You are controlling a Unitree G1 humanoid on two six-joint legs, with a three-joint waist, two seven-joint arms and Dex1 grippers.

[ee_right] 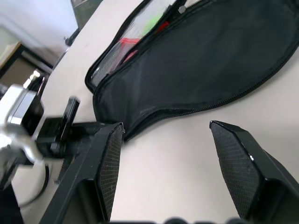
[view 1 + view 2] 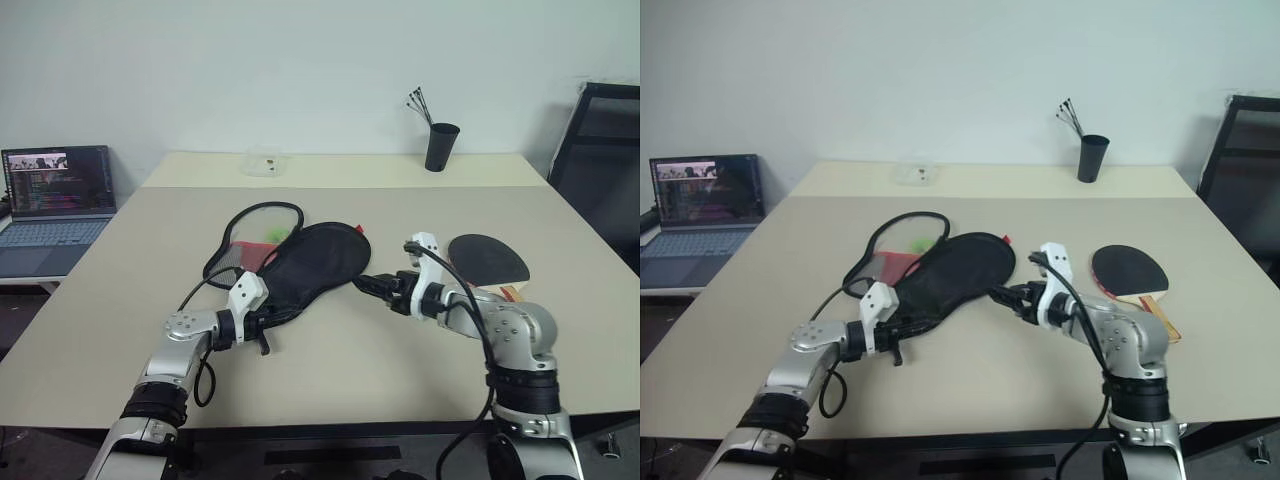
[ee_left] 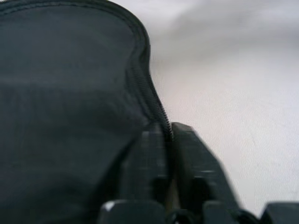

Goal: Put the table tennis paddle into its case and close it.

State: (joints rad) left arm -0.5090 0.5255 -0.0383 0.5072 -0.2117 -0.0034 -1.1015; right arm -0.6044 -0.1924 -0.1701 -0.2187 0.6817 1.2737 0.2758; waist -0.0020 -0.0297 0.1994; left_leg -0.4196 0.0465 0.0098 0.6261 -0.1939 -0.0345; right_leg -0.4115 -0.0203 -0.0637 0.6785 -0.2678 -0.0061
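The case (image 2: 318, 262) lies unzipped in the middle of the table, its black round flap uppermost, with the red lining and mesh pocket (image 2: 252, 252) showing under the loose zip rim (image 2: 262, 212). At its narrow near end my left gripper (image 2: 283, 316) is shut on the zip edge; the left wrist view shows the fingers (image 3: 187, 154) pinching that black seam (image 3: 145, 88). My right gripper (image 2: 362, 284) hangs open just right of the case's edge, holding nothing. The table tennis paddle (image 2: 488, 257) lies black face up to the right, its handle partly behind my right arm.
A black cup (image 2: 441, 147) holding thin sticks and a clear plastic box (image 2: 265, 162) stand at the far side of the beige table (image 2: 380, 370). An open laptop (image 2: 55, 205) sits on a lower surface to the left. A black chair (image 2: 600, 160) stands at the right.
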